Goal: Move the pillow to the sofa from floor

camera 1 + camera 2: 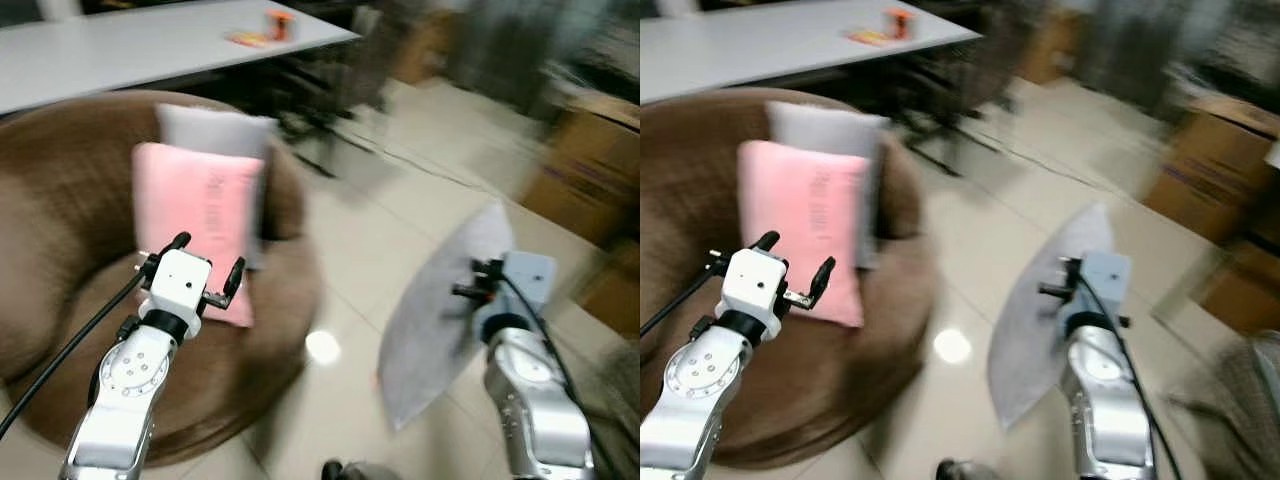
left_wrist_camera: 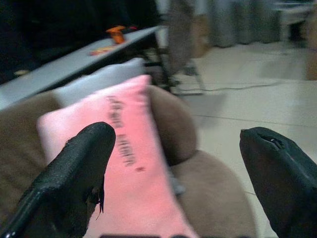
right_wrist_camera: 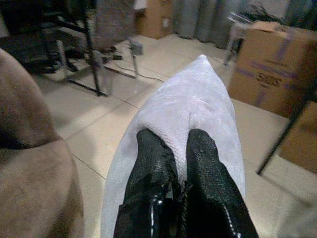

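Note:
My right gripper (image 3: 178, 148) is shut on a pale grey pillow (image 1: 440, 310), which hangs from it above the tiled floor to the right of the sofa. The brown round sofa (image 1: 60, 220) sits at the left. A pink pillow (image 1: 200, 225) with dark lettering leans on it, with a light grey pillow (image 1: 215, 130) behind. My left gripper (image 1: 207, 262) is open in the air in front of the pink pillow (image 2: 129, 163), touching nothing.
A long white table (image 1: 130, 45) with orange items stands behind the sofa. Dark chair legs and a cable (image 1: 420, 165) lie on the floor beyond. Cardboard boxes (image 1: 590, 170) stand at the right. Shiny tiled floor (image 1: 340, 250) separates sofa and boxes.

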`<state>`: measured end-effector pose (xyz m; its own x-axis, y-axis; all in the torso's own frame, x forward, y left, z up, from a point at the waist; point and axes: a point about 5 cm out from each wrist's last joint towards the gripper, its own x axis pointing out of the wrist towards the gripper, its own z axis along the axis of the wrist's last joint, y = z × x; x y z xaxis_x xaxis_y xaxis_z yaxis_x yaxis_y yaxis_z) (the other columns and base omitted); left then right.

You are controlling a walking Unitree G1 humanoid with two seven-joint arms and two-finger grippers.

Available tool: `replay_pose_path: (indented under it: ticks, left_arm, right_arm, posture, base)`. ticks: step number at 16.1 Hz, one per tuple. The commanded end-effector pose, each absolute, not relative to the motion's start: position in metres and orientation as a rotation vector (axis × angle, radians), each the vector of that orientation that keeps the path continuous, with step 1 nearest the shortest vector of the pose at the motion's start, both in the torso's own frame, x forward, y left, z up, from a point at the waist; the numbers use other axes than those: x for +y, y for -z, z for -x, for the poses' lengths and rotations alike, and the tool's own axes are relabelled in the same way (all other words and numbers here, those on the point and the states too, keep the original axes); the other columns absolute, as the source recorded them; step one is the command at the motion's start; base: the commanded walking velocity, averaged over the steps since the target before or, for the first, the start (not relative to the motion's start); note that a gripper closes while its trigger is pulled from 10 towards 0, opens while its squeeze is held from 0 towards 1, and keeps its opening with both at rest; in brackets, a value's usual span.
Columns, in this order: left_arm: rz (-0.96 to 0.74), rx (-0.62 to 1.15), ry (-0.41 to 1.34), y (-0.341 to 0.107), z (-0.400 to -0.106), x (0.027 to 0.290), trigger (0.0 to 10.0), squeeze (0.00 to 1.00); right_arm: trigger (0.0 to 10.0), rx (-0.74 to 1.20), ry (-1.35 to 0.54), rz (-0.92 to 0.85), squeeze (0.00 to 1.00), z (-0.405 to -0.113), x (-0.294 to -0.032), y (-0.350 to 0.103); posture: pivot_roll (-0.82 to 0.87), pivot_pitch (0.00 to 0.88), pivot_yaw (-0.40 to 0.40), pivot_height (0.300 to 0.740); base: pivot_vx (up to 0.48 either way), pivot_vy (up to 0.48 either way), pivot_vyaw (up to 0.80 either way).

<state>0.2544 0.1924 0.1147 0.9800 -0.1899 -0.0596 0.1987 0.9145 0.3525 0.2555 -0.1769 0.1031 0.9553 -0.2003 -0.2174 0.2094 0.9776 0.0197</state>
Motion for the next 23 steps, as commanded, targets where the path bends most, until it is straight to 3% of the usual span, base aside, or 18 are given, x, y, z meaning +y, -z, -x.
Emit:
replay_pose_path:
  ticks: [1,4,15,23]
  left_arm:
    - [-0.347,0.026,0.196,-0.116,-0.258,0.190,10.0,0.00]
    - [-0.340,0.030,0.181,-0.116,-0.261,0.191,10.0,0.00]
    - [-0.313,0.017,0.111,-0.118,-0.267,0.196,10.0,0.00]
    - [-0.314,0.015,0.122,-0.117,-0.269,0.193,10.0,0.00]
  right_arm:
    - [10.0,0.179,0.206,-0.018,0.00,-0.260,-0.177,-0.114]
    - [10.0,0.187,0.190,0.030,0.00,-0.265,-0.173,-0.113]
    - [10.0,0.179,0.148,0.063,0.00,-0.280,-0.173,-0.119]
    - [10.0,0.196,0.159,0.056,0.00,-0.282,-0.174,-0.116]
  posture:
    - [-0.06,0.000,-0.029,0.740]
    - [-0.05,0.000,-0.035,0.740]
    - [-0.05,0.000,-0.056,0.740]
    - [-0.05,0.000,-0.052,0.740]
  base:
    - [0.000,0.000,-0.80]
    - [0.000,0.000,-0.80]
    - [0.279,0.000,-0.04]
    - [0.360,0.000,-0.80]
